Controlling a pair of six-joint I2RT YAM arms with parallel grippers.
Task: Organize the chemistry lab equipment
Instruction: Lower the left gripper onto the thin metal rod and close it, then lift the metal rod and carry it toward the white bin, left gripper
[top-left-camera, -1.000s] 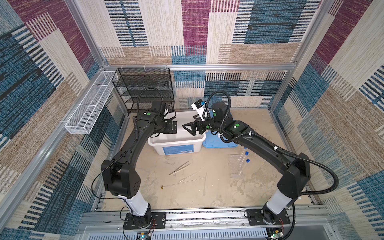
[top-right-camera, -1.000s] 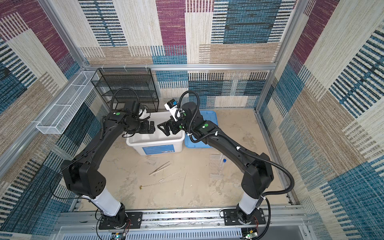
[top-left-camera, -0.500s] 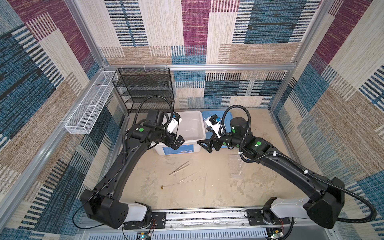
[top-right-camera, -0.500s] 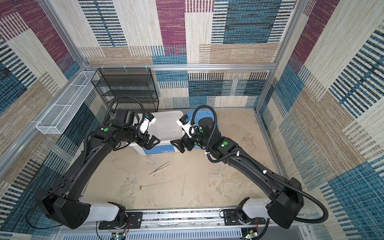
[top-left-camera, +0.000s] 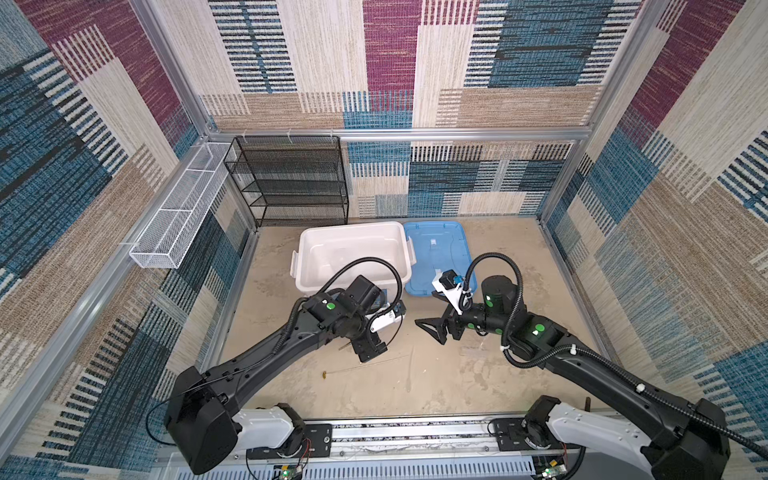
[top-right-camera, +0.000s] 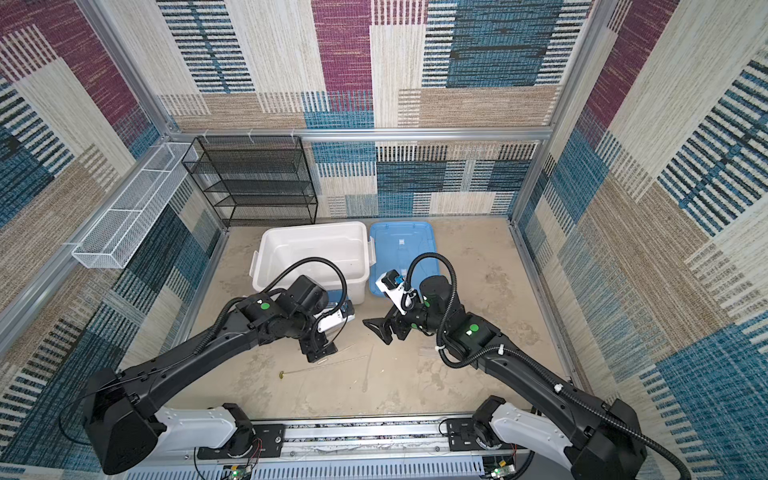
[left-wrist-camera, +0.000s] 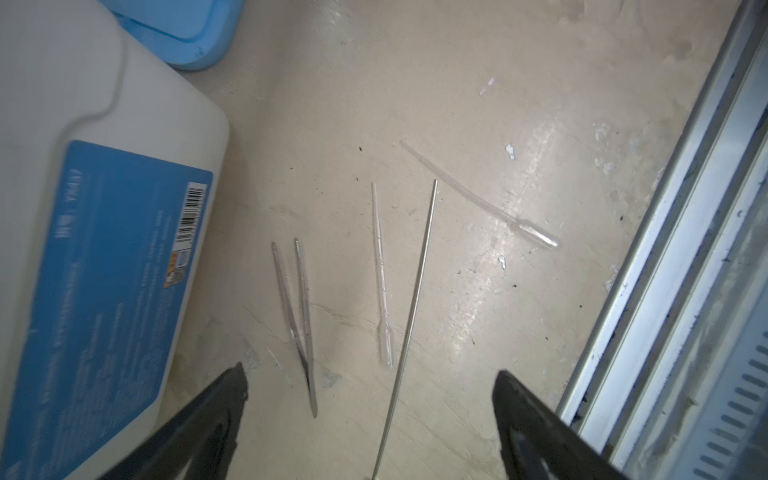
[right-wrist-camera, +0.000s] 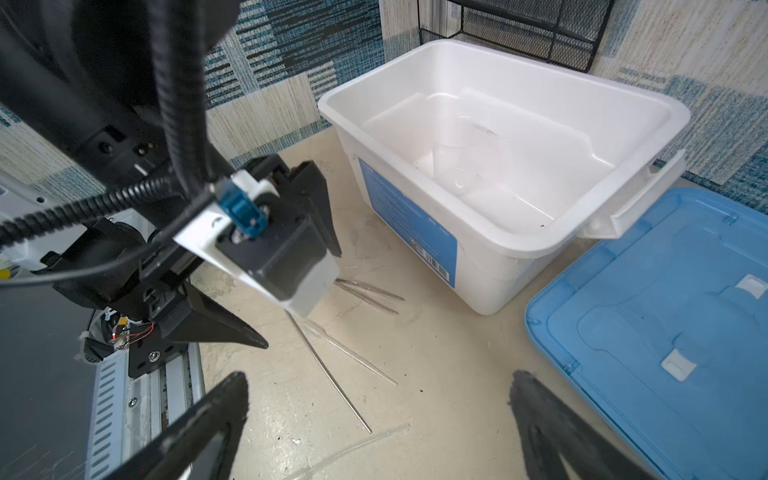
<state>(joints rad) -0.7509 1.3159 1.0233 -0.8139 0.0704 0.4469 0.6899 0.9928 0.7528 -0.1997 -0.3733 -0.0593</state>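
White bin (left-wrist-camera: 75, 104) stands beside metal tweezers (left-wrist-camera: 297, 316).

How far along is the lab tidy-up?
Done: clear glassware lies in the white bin, lid off beside it. In hand: nothing; left hand is open above the tweezers and rod, right hand open too. Left: tweezers, rod and two pipettes on the floor.
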